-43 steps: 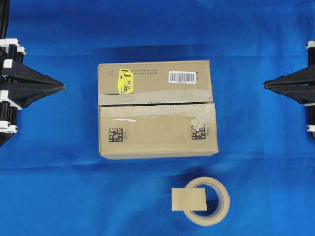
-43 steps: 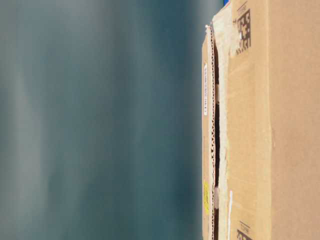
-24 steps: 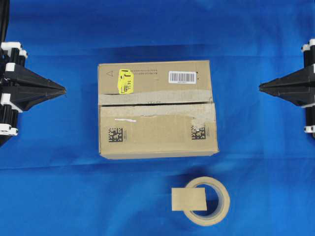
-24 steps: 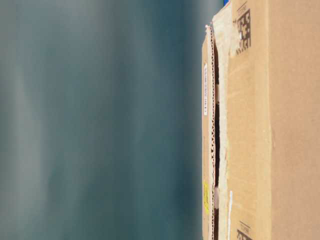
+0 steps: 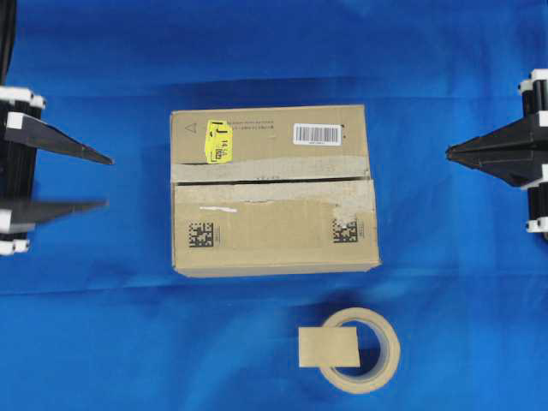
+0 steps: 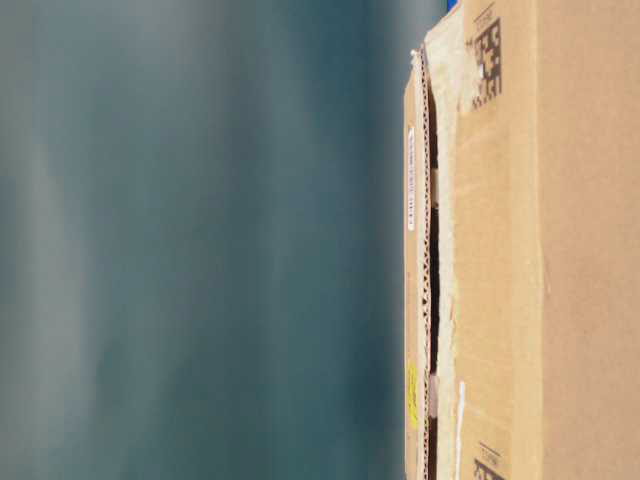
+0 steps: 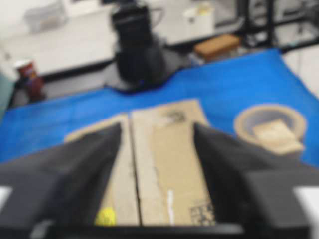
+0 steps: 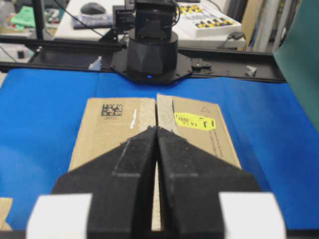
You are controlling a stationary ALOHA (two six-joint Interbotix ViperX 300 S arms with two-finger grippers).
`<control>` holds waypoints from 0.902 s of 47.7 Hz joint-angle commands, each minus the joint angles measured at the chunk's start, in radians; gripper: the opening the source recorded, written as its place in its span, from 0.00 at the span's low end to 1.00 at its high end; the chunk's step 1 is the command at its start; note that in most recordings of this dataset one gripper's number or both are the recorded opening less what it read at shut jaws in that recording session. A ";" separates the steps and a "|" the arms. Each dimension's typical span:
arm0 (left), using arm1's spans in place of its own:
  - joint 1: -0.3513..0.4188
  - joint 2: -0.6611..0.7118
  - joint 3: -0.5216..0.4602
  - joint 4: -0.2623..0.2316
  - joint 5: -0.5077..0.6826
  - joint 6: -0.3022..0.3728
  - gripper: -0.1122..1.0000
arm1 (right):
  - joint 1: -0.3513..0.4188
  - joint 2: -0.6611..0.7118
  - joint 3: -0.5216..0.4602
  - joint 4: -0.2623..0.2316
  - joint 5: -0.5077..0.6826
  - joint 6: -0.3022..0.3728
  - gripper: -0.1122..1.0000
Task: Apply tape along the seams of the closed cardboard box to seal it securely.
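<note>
1. The left gripper hung at the left edge of the overhead view with its two black fingers spread wide apart and nothing between them.
2. The right gripper hung at the opposite edge, its fingers pressed together into one point and holding nothing.
3. The cardboard box sat closed on the blue cloth between the two grippers, well apart from both, and each gripper's tips pointed toward it.
4. The seams ran straight across the box top from the left gripper's side to the right gripper's side, edged with ragged pale tape remnants; in the right wrist view the slit lay straight ahead of the closed fingertips.
5. The tape, a flat tan piece, lay on the near edge of a round tape roll, beyond the box's long side and away from both grippers; in the left wrist view it appeared ahead and to the right of the spread fingers.
6. A yellow sticker marked the box end nearer the left gripper; a barcode label sat nearer the right gripper.
</note>
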 commanded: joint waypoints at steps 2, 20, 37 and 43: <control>-0.052 0.031 -0.014 0.002 -0.012 0.126 0.74 | -0.002 0.015 -0.023 0.003 -0.017 0.003 0.14; -0.155 0.333 -0.051 -0.005 -0.166 0.563 0.83 | -0.002 0.046 -0.025 0.003 -0.032 0.002 0.14; -0.190 0.749 -0.279 -0.006 -0.187 0.788 0.82 | -0.002 0.069 -0.023 0.003 -0.051 0.002 0.14; -0.190 0.867 -0.354 -0.006 -0.161 0.861 0.82 | -0.002 0.069 -0.021 0.003 -0.055 0.002 0.14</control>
